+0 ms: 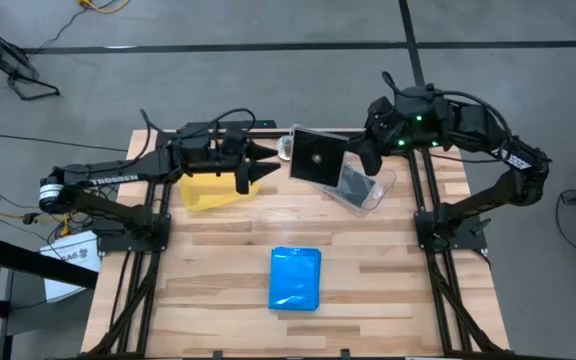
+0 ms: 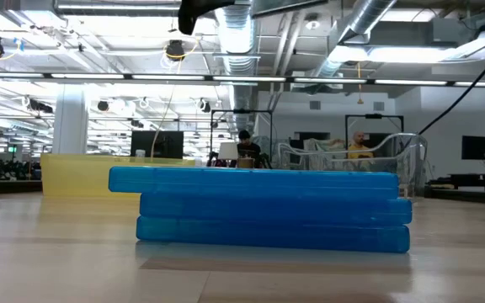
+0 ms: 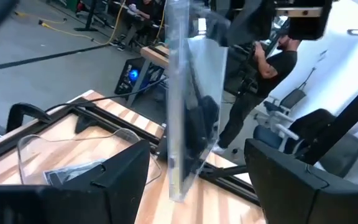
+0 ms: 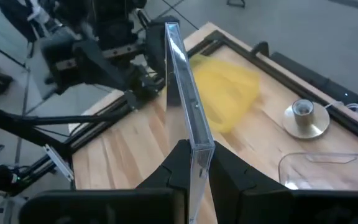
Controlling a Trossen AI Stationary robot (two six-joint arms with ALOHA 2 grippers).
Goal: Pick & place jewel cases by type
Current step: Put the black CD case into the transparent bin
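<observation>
R gripper (image 4: 191,163) grips clear case (image 1: 318,156); wood table (image 1: 218,260).

Right gripper (image 1: 353,158) holds case (image 1: 317,156) (clear)

Blue jewel cases (image 2: 272,209): three, stacked. Clear jewel cases with black inside (image 1: 318,156): one. Yellow tray (image 1: 213,191): one. Clear plastic tub (image 1: 361,188): one, contents possibly another case. Robot arms: two.
</observation>
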